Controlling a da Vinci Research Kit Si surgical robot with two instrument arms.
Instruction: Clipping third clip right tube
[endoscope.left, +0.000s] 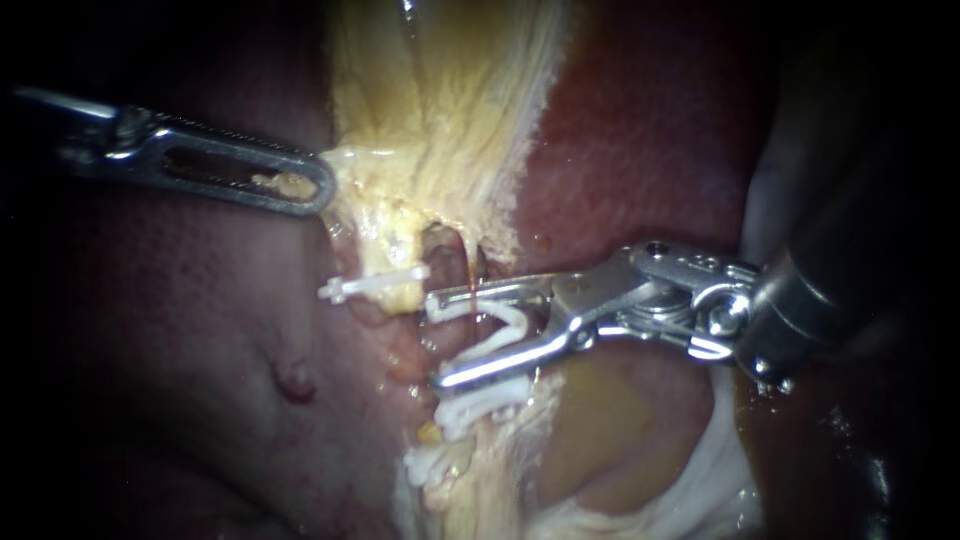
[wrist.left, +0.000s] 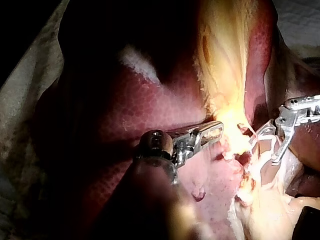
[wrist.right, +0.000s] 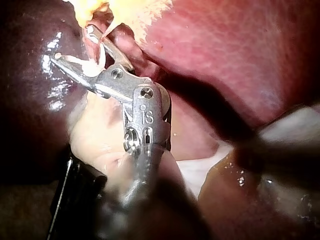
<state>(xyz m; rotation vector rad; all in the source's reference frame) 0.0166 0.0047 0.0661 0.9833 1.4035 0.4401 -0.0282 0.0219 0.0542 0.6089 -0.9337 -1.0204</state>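
Observation:
My right instrument (endoscope.left: 437, 338) comes in from the right, its jaws wide apart and carrying an open white clip (endoscope.left: 500, 330) between them. The clip's legs straddle a reddish tube (endoscope.left: 452, 258). In the right wrist view the same jaws (wrist.right: 74, 44) hold the clip (wrist.right: 89, 65) around the tube. A closed white clip (endoscope.left: 372, 286) sits across the strand to the left, and two more white clips (endoscope.left: 480, 405) lie below the jaws. My left instrument (endoscope.left: 318, 190) is shut on the edge of the yellowish tissue (endoscope.left: 450, 110), also seen in the left wrist view (wrist.left: 216, 131).
Dark red liver (endoscope.left: 180, 330) fills the left, with more liver (endoscope.left: 650, 140) at the upper right. An olive bulge (endoscope.left: 610, 430) with a white rim lies under my right instrument's wrist. A small red nub (endoscope.left: 297, 383) stands on the liver surface.

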